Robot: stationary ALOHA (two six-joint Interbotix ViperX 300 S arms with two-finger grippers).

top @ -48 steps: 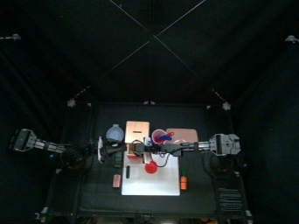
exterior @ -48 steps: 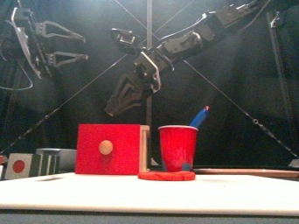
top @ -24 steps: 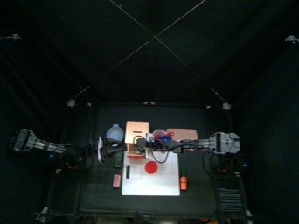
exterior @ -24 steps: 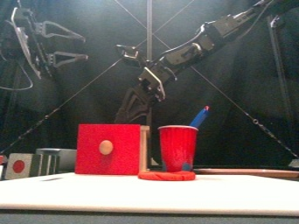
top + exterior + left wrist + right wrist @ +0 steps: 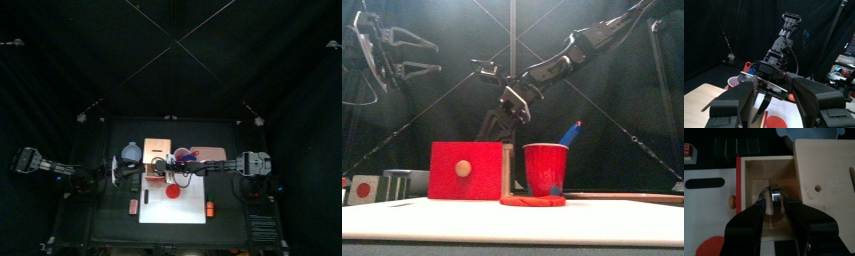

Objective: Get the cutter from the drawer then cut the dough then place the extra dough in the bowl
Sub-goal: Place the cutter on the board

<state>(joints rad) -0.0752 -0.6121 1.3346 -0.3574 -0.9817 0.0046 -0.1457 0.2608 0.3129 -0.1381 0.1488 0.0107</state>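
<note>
Right gripper is poised directly over the open drawer of the pale wooden box with a red drawer front. Its jaws are parted narrowly. The round metal cutter with a wire handle lies on the drawer floor directly beneath the gripper, framed in the gap between the jaws. The jaws have not closed on it, and the front view shows the fingertips just above the top of the box. In my judgement the gripper is lined up this way so that a straight descent puts one jaw on each side of the cutter, so the step in hand is the retrieval. The drawer holds the cutter and nothing else that can be seen. The flat red dough disc lies uncut on the white cutting board, to the side of the right gripper beyond the drawer front. The red cup stands near that gripper with a blue toy knife upright in it. Only the rim of the blue-grey bowl, ahead of the gripper past the box, is visible, and no dough shows there. Left gripper hangs high and well off to the side with its jaws wide and holding nothing, presumably parked clear of the working arm.
</note>
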